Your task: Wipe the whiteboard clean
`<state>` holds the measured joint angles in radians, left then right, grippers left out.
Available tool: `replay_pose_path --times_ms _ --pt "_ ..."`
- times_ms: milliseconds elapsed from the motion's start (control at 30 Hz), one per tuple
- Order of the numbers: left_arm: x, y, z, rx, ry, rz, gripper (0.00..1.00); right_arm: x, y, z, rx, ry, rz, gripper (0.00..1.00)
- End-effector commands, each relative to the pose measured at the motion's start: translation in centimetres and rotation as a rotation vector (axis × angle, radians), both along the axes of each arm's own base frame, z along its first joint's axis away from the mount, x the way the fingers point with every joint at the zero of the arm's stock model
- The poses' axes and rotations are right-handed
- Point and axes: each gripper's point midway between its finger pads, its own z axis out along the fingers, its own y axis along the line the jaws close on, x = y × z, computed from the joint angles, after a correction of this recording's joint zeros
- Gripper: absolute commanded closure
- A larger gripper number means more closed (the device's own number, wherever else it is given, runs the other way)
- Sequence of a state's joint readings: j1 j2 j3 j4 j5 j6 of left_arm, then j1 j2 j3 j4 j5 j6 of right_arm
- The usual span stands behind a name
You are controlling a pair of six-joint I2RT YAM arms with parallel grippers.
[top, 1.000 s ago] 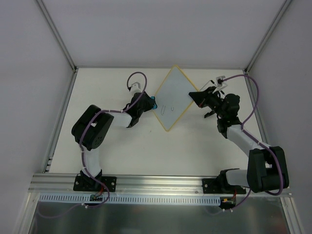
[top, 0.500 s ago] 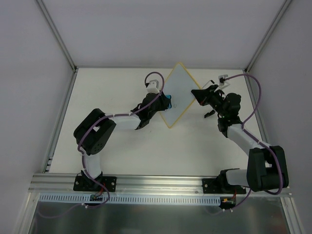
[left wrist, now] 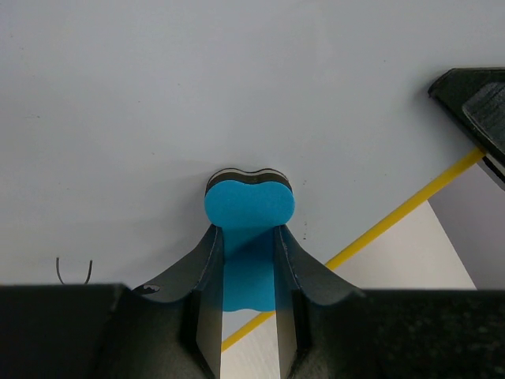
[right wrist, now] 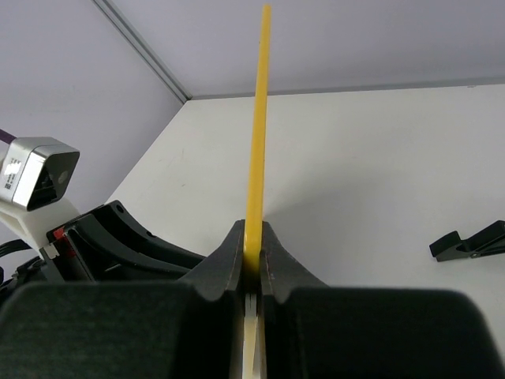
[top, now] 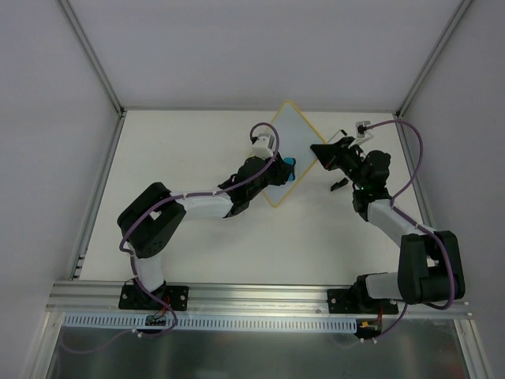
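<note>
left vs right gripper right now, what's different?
The left gripper holds the blue eraser, its end against the face of the whiteboard; the right gripper clamps the whiteboard by its yellow rim. The left gripper is spread to the eraser's width; the right gripper is nearly closed. Both are shut on something.

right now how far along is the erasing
Nearly done: most of the whiteboard face in the left wrist view looks clean. In hand: the right hand clamps its yellow edge while the left hand holds the blue eraser against it. Left: a small pen mark beside the eraser.
</note>
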<state>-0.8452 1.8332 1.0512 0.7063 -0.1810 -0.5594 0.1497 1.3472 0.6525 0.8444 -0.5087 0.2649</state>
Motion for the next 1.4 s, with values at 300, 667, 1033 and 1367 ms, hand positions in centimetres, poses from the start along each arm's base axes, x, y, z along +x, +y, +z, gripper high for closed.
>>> replay_pose_path --times_ms 300,667,1033,1367 --pt "-4.6 -5.0 -0.5 0.181 -0.135 -0.378 1.00 -6.3 5.4 -3.7 -0.021 0.108 0.391 1.00" --pt "-0.2 -0.6 -1.1 0.268 -0.115 -0.134 1.00 -6.7 5.4 -3.6 -0.026 0.100 0.403 1.00" --pt "7.3 7.1 -2.3 0.162 0.024 0.042 1.00 -7.3 5.5 -3.6 -0.024 0.104 0.425 1.00" --pt "5.6 9.1 -8.6 0.142 0.197 0.073 1.00 -7.2 5.4 -3.4 -0.030 0.088 0.413 1.00"
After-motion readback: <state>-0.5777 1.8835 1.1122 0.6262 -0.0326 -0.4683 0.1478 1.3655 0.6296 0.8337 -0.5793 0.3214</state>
